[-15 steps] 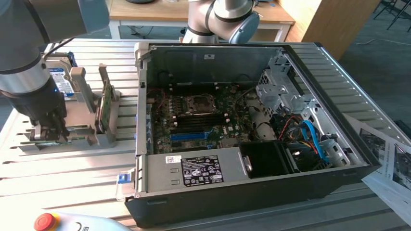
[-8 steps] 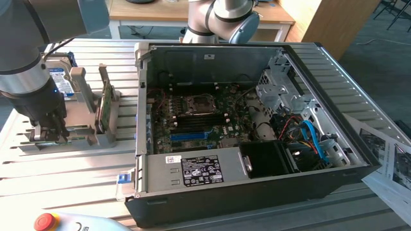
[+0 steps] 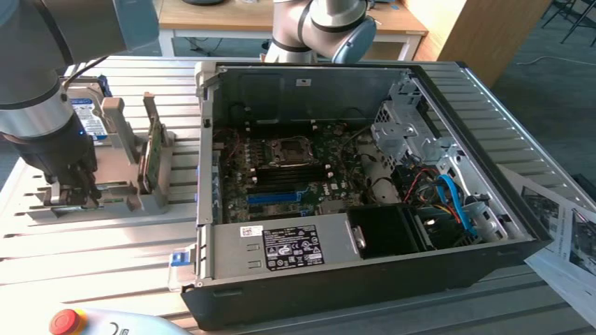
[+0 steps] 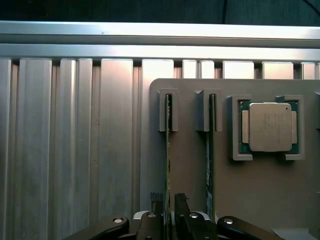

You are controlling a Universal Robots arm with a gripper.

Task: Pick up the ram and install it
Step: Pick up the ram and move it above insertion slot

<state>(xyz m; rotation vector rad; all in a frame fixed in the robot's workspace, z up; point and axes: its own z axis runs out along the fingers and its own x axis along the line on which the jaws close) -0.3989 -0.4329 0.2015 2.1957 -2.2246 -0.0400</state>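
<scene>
The ribbed silver aluminium worktop [image 3: 93,251] carries everything. On it lies the open black computer case [image 3: 373,293], with its motherboard uncovered. Beside the case, at the exterior view's left, the grey robot arm [image 3: 38,77] stands over a flat grey plastic holder [image 4: 190,175].

The holder keeps several parts: a silver hard drive with a blue label [image 3: 84,115], a square silver processor chip [image 4: 270,127] in its own pocket, and two thin boards on edge in neighbouring slots. The second thin green board [image 4: 210,150] is in the slot nearer to the processor.

The ram, a long narrow green circuit-board stick [image 4: 168,145], stands on its long edge in the slot farther from the processor. It is not yet lifted and not yet installed.

The gripper [image 4: 168,202] is directly over this stick. The jaws are spread only a little, one on each side of the upper edge. A thin dark gap shows on each side, so I judge that they do not pinch it yet.

The stick is probably very light, stiff and thin, but fragile. I think the best hold is on the two flat faces near the upper edge, away from the contacts. The faces are smooth, so it may slip or tilt in the slot.
</scene>
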